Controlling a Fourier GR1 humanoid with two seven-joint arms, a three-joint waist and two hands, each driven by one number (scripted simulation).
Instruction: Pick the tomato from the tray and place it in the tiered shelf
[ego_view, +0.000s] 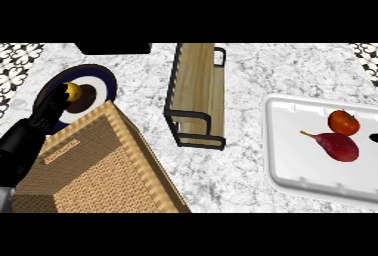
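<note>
I saw the tomato (343, 122) untouched on the tray (295, 150), touching a red pear (337, 145), while my left robot hand (52, 110), fingers straight, hovered far away over a plate (103, 82); only the tip of my right showed, risking a grab nudging the pear.

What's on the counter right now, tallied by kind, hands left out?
Produce: 3 (tomato, dark red pear, yellow item)
Tray: 1
Plate: 1
Tiered shelf: 1
Woven basket: 1
Black object: 1
Total: 8
</note>
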